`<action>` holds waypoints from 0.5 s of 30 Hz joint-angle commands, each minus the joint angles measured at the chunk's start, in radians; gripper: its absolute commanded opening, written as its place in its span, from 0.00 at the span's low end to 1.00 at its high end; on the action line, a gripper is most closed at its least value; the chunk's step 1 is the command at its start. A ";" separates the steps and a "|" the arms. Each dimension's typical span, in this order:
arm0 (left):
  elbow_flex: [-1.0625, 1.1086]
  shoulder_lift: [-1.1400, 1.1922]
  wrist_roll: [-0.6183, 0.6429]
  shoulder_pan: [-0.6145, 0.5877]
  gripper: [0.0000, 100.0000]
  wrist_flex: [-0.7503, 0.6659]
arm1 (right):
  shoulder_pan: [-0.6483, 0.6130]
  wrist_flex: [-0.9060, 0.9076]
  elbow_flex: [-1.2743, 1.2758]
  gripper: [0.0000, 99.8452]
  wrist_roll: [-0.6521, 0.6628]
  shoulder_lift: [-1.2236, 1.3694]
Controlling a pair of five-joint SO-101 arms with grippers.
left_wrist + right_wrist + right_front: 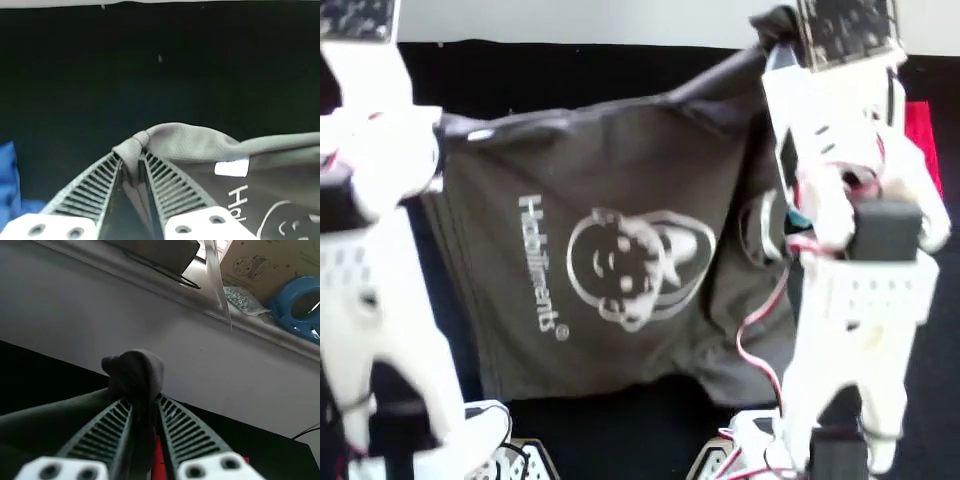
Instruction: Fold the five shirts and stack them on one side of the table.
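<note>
A dark grey shirt (pixel 620 260) with a white face print hangs stretched between the two arms above the black table. My left gripper (pixel 134 155) is shut on one of its top corners (pixel 131 146), near a white side-seam label (pixel 232 168). My right gripper (pixel 142 402) is shut on the other corner, where the cloth bunches (pixel 135 370) above the fingers. In the high view the left arm (pixel 370 220) stands at the left and the right arm (pixel 850 230) at the right, holding the shirt's corner (pixel 775 25) at the top right.
A blue cloth (pixel 9 175) lies on the black table (pixel 160 65) beside the left gripper. A red cloth (pixel 923 135) shows at the right behind the right arm. A white wall (pixel 150 325) and a shelf with a box and a blue object (pixel 295 305) stand behind the table.
</note>
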 commanded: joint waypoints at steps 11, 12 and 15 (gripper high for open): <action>-0.616 0.437 -0.028 -0.005 0.01 0.106 | -0.025 -0.008 -0.320 0.01 -0.009 0.283; -0.627 0.466 -0.028 -0.005 0.01 0.114 | -0.025 -0.008 -0.318 0.01 -0.009 0.302; -0.627 0.550 -0.028 -0.005 0.01 0.121 | -0.025 0.030 -0.317 0.01 -0.011 0.366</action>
